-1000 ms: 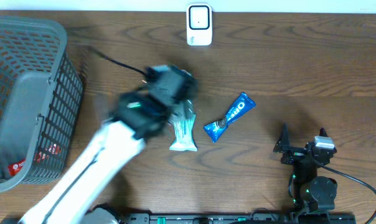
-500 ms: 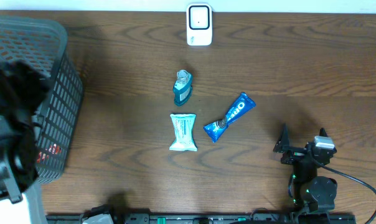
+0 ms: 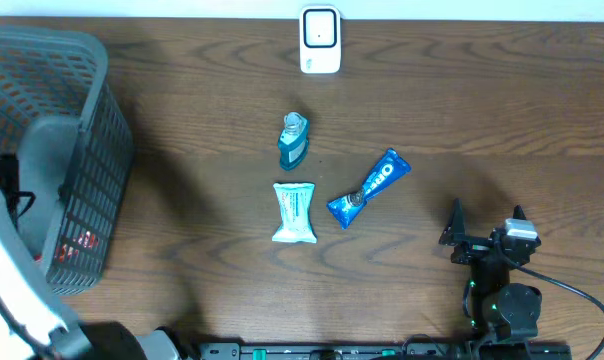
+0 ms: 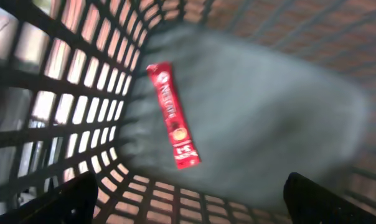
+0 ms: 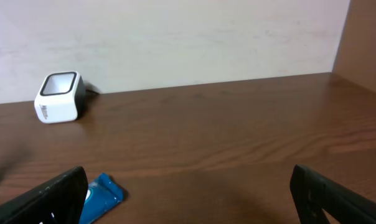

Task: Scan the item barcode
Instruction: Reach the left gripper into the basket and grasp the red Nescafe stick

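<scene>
Three items lie mid-table: a teal bottle point(image 3: 293, 141), a pale blue pouch point(image 3: 294, 212) and a blue Oreo pack point(image 3: 370, 187). The white scanner point(image 3: 320, 40) stands at the far edge and also shows in the right wrist view as the scanner point(image 5: 59, 97). My left arm point(image 3: 12, 290) reaches into the grey basket point(image 3: 87, 60). The left gripper point(image 4: 191, 208) is open above a red sachet point(image 4: 174, 115) on the basket floor, holding nothing. My right gripper point(image 3: 485, 215) rests open and empty at the front right, the Oreo pack point(image 5: 101, 196) by its left finger.
The basket's mesh walls point(image 4: 63, 93) close in around the left gripper. The red sachet point(image 3: 80, 240) shows through the basket's side from overhead. A pale wall point(image 5: 175, 37) rises behind the table's far edge.
My left arm has swung from over the middle items to the basket at the left, uncovering the teal bottle. The right arm has not moved.
</scene>
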Robot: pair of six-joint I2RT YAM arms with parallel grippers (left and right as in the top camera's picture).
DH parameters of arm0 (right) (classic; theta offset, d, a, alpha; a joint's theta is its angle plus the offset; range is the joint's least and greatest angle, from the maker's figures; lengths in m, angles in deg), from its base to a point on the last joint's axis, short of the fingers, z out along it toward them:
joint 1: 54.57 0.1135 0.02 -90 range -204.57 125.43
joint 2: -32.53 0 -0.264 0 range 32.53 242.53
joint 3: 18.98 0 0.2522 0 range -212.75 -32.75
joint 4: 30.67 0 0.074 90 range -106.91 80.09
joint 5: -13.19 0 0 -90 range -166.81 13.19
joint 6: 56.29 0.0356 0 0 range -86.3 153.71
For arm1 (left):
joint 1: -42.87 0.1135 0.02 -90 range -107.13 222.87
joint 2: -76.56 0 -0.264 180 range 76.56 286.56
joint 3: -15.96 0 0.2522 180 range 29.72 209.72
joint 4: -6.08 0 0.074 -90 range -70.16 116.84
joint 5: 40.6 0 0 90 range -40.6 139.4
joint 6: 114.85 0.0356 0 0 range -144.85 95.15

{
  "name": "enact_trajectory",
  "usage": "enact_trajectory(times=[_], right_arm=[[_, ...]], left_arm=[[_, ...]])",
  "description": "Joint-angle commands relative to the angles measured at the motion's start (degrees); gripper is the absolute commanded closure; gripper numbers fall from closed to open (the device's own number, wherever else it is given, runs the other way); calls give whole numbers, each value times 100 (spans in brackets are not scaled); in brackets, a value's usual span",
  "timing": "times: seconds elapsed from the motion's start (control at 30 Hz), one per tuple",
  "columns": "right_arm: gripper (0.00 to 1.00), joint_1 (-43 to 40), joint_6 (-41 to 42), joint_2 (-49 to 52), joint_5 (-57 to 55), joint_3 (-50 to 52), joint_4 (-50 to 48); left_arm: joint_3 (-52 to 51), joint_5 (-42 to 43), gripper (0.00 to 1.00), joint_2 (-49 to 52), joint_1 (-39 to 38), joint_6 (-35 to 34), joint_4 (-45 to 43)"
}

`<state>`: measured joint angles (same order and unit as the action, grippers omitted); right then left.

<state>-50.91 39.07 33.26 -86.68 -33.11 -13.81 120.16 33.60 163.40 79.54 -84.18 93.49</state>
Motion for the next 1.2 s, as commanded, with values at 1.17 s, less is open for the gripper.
enact_trajectory(times=[1.17], right_arm=[[1,57,-74,-13,-13,4,17]], left_arm=[[-4052,-83,10,1217,131,-640,-4548]])
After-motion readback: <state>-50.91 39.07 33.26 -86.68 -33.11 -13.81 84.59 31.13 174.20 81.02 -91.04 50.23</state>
